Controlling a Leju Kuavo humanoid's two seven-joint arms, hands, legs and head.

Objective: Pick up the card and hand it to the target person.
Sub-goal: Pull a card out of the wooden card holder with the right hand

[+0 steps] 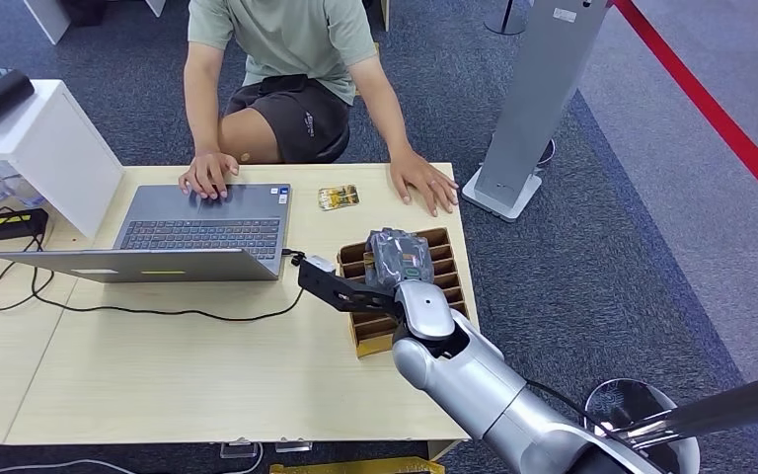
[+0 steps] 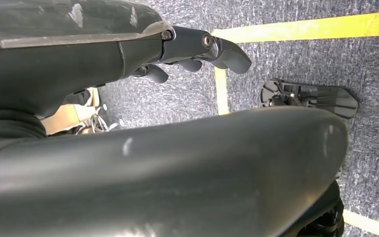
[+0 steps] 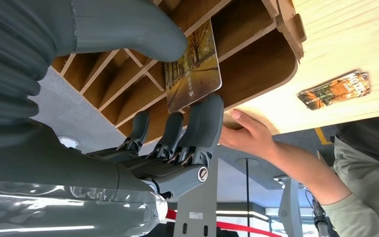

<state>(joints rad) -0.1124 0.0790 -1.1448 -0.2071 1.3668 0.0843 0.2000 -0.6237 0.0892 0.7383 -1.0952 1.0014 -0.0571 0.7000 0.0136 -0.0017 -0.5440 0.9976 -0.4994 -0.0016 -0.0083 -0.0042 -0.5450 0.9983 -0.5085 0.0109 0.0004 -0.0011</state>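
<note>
— Looking from the left, what are we seeing first?

— We are seeing the left hand (image 2: 197, 49) hanging over grey carpet with yellow floor lines; its fingers are curling loosely around nothing. On the table (image 1: 158, 365) an open laptop (image 1: 197, 232) is sitting with a person's hand (image 1: 209, 175) resting on its deck.

— And the card?

— We are finding the card (image 3: 193, 66) standing on edge in a slot of the wooden card rack (image 1: 446, 272), its long axis running up out of the slot and its printed face, an avenue of autumn trees, turning toward the wrist camera. A small white mark is printed on it, too fine for us to read.

— How is the right hand sitting?

— We are seeing the right hand (image 3: 177, 133) over the rack, partly closed around the card: the thumb (image 3: 128, 34) is pressing near one face and a dark fingertip (image 3: 207, 111) is touching its lower edge. The other fingers are lying alongside, slightly bent.

— Anything further right?

— A second card (image 1: 339, 197) is lying flat on the table beyond the rack, long axis across the table, beside the person's other hand (image 1: 424, 181). Lettering on the person's shorts is only partly readable for us.
</note>
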